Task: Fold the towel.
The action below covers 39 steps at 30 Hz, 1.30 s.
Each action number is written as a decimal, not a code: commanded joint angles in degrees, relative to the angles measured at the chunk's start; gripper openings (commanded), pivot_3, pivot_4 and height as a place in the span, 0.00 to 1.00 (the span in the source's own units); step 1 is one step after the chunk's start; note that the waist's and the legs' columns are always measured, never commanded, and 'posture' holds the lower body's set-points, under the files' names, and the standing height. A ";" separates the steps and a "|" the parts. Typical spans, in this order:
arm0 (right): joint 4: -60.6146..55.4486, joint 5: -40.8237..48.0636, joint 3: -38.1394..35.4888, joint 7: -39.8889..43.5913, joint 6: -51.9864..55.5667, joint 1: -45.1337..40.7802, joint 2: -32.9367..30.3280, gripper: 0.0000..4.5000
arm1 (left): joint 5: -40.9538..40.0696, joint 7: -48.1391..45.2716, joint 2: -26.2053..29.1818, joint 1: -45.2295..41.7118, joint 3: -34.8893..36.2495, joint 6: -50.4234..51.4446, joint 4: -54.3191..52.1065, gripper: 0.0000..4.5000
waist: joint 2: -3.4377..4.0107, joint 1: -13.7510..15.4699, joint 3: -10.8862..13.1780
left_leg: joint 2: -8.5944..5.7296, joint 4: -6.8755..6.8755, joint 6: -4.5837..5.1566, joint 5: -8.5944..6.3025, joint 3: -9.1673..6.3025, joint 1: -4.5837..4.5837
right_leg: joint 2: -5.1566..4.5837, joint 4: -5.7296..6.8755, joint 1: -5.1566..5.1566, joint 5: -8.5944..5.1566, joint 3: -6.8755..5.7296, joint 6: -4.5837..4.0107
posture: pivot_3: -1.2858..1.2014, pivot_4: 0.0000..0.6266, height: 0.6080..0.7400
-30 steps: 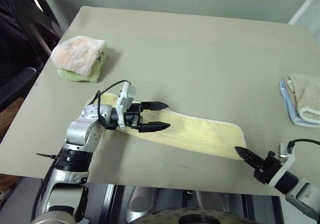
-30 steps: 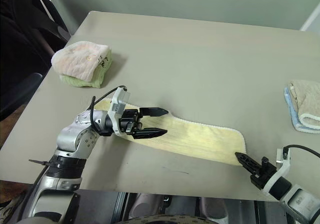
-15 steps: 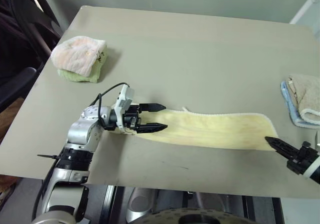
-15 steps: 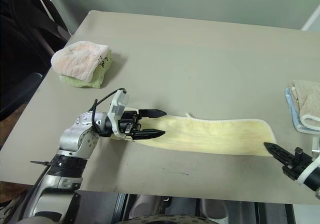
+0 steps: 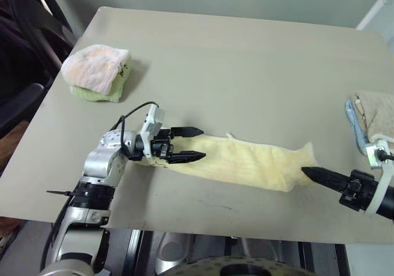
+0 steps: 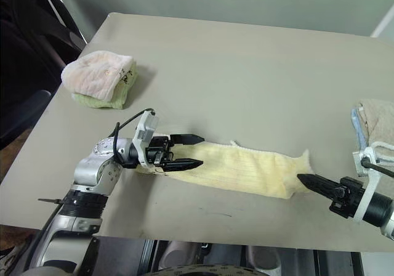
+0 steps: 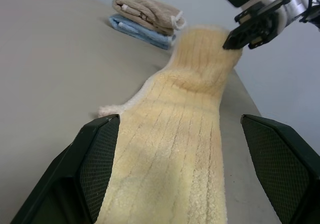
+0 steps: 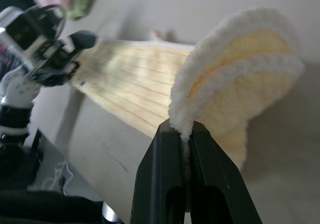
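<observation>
Plainly, the right tool (image 6: 301, 178) is clamped on one end of the towel (image 6: 246, 170), its fingers pinched together over the whitish stitched edge so that end bunches and lifts off the tabletop (image 6: 246, 73). From that pinch the pale yellow towel runs lengthwise toward the robot's left, lying flat along the near part of the tabletop. Its far end lies under the left tool (image 6: 194, 151), whose fingers stand wide apart on either side of the cloth, gripping nothing. The fold likely means carrying the held end along that long axis toward the left tool; the right arm already has the end to carry.
</observation>
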 commanded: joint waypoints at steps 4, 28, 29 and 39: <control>-4.35 2.81 4.48 -3.05 -3.45 -6.12 -1.49 0.01 | 0.16 0.20 -0.56 -0.97 0.03 -0.69 -0.60 0.93 | 0.00 -0.01 0.00 | 0.02 0.01 0.02 0.02 0.01 0.02 | 0.01 0.01 0.00 0.12 0.01 0.04 | 0.52 0.24 0.95; -1.21 -9.32 42.96 -20.40 -5.07 -32.09 11.37 0.01 | 2.33 -0.48 -1.40 -0.61 -0.56 -3.41 1.61 0.93 | 0.01 -0.01 0.00 | 0.07 0.23 0.47 0.35 0.03 0.07 | 0.00 0.03 0.02 0.90 -0.02 0.07 | 0.52 0.24 0.95; -0.89 -9.73 43.54 -20.51 -4.65 -32.68 11.87 0.01 | 2.39 -0.59 -1.35 -0.70 -0.57 -3.62 1.89 0.93 | 0.01 0.00 0.00 | 0.06 0.24 0.48 0.36 0.04 0.07 | 0.00 0.03 0.02 0.93 -0.02 0.05 | 0.52 0.24 0.95; 1.85 -15.73 47.15 -19.71 -1.32 -35.84 16.36 0.01 | 2.17 -0.35 -1.09 -0.44 -0.36 -3.17 0.61 0.93 | 0.01 -0.04 0.00 | 0.09 0.25 0.55 0.36 0.01 0.06 | 0.00 0.03 -0.06 1.15 -0.10 -0.30 | 0.52 0.24 0.95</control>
